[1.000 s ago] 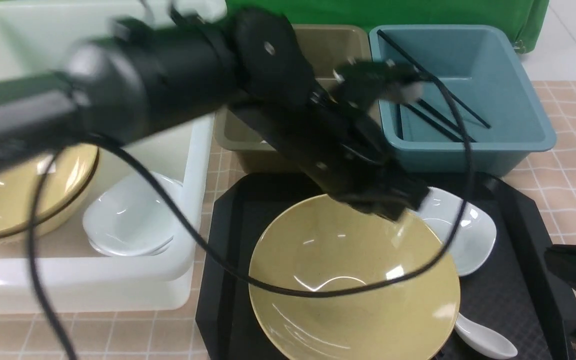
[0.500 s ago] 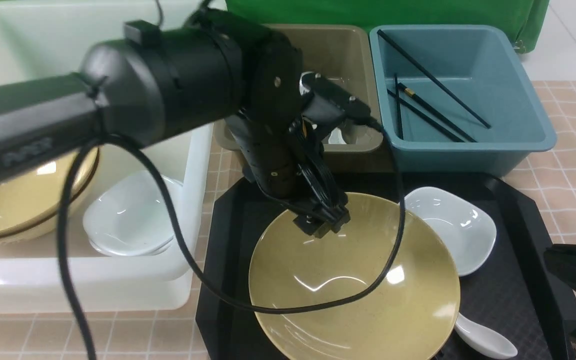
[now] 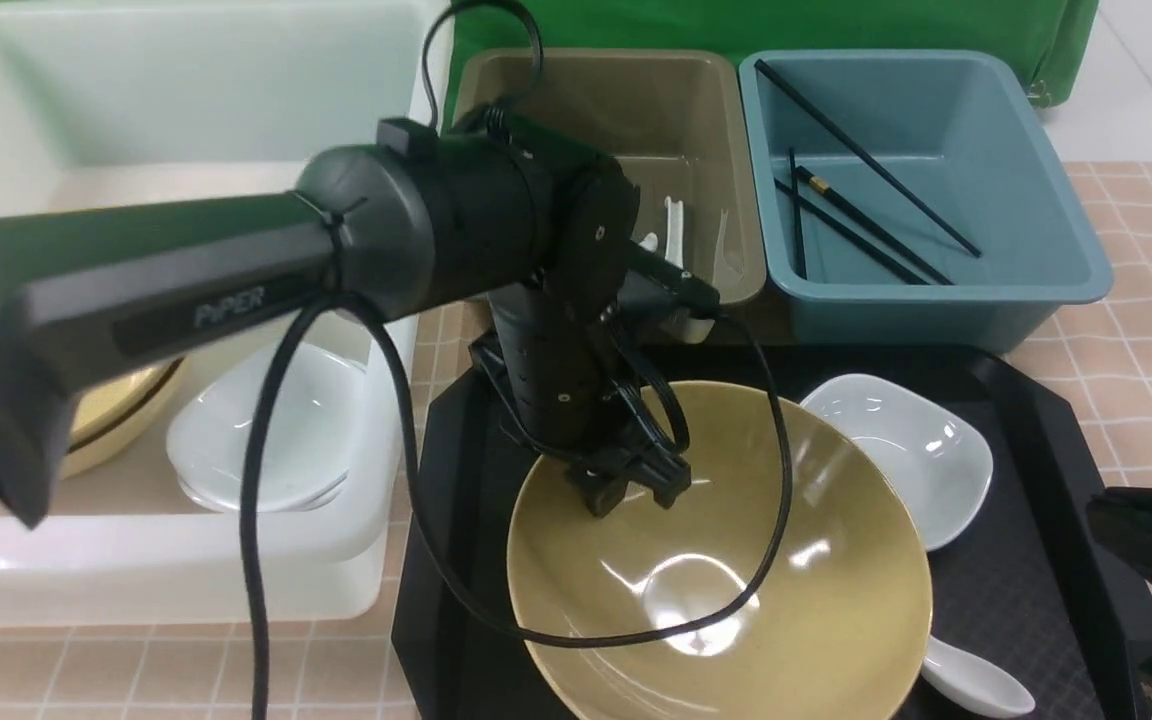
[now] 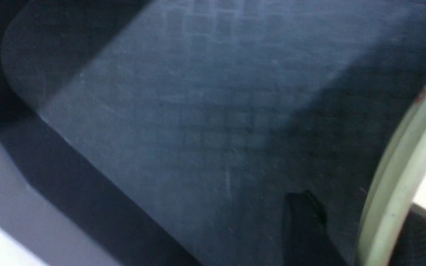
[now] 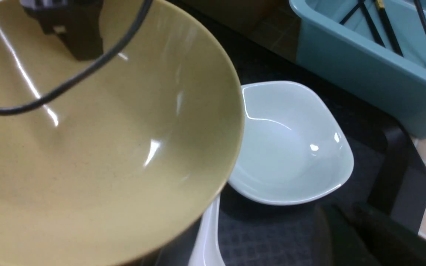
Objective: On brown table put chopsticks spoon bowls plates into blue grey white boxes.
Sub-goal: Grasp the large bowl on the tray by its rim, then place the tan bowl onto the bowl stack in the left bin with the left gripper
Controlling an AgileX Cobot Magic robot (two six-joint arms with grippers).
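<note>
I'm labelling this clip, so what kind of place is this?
Likely a staged robot test bench, not a kitchen: green cloth backdrop, sorting tubs such as the teal-blue plastic tub, and a peach-brown grid-patterned table.

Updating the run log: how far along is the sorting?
Done: two bowls and stacked plates in the white box, spoons in the grey box, chopsticks in the blue box. In hand: left gripper at the far rim of the tray bowl, grasp unclear. Left: that bowl, a plate and a spoon on the black tray.
</note>
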